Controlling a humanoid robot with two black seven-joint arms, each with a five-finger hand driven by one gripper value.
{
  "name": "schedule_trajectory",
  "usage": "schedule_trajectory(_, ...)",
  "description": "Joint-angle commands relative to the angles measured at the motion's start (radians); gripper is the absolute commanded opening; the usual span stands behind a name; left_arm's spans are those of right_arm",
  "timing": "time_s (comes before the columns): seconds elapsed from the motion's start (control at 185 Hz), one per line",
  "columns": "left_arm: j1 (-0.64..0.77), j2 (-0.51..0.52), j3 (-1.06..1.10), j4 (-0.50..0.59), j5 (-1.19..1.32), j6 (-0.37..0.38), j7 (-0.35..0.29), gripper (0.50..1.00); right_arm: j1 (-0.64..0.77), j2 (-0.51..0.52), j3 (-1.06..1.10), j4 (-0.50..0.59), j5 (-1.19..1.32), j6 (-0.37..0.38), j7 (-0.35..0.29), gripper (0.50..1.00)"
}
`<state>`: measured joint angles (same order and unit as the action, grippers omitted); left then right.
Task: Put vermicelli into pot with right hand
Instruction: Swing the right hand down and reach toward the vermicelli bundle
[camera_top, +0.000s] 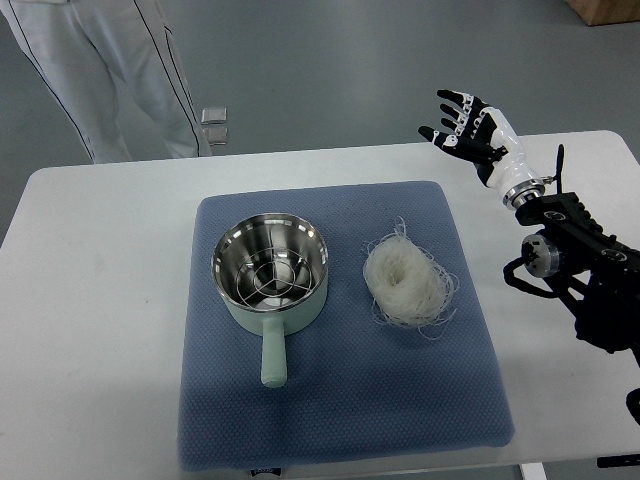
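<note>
A pale green pot (270, 275) with a shiny steel inside and a handle pointing toward me stands on the left half of a blue mat (340, 400). A white nest of vermicelli (405, 277) lies on the mat just right of the pot, apart from it. My right hand (463, 125) is raised over the table's far right edge, well beyond and to the right of the vermicelli, with its fingers spread and holding nothing. Its arm comes in from the right edge. The left arm is out of view.
The mat lies on a white table (90, 300). A person in light trousers (120, 70) stands beyond the table's far left edge. A brown box corner (608, 10) shows at the top right.
</note>
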<state>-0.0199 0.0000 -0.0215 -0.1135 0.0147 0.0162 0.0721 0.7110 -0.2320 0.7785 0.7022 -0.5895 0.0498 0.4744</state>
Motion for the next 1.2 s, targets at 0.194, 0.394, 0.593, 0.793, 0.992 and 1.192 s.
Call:
schedule_trajectory(0.194,0.0,0.0,0.0,0.0,0.001,-0.001,0.0,1.0,0.079,-0.132,-0.14,0.102,-0.176,0.039,-0.005,0.924)
schedule_trajectory(0.394,0.0,0.0,0.0,0.0,0.001,0.001,0.0,1.0,0.133,-0.194,-0.229,0.188,-0.412,0.104,-0.01,0.924)
schedule_trajectory(0.593,0.0,0.0,0.0,0.0,0.001,0.001,0.0,1.0,0.231,-0.309,-0.367,0.244,-0.556,0.212,-0.007,0.924)
schedule_trajectory(0.793,0.0,0.0,0.0,0.0,0.001,-0.001,0.0,1.0,0.275,-0.371,-0.418,0.29,-0.618,0.295,-0.004,0.924)
schedule_trajectory(0.992,-0.002,0.0,0.0,0.0,-0.001,-0.001,0.0,1.0,0.265,-0.369,-0.432,0.335,-0.783,0.294,-0.007,0.924)
schedule_trajectory(1.192,-0.002,0.0,0.0,0.0,0.001,0.001,0.0,1.0,0.232,-0.365,-0.432,0.335,-0.854,0.256,-0.008,0.923)
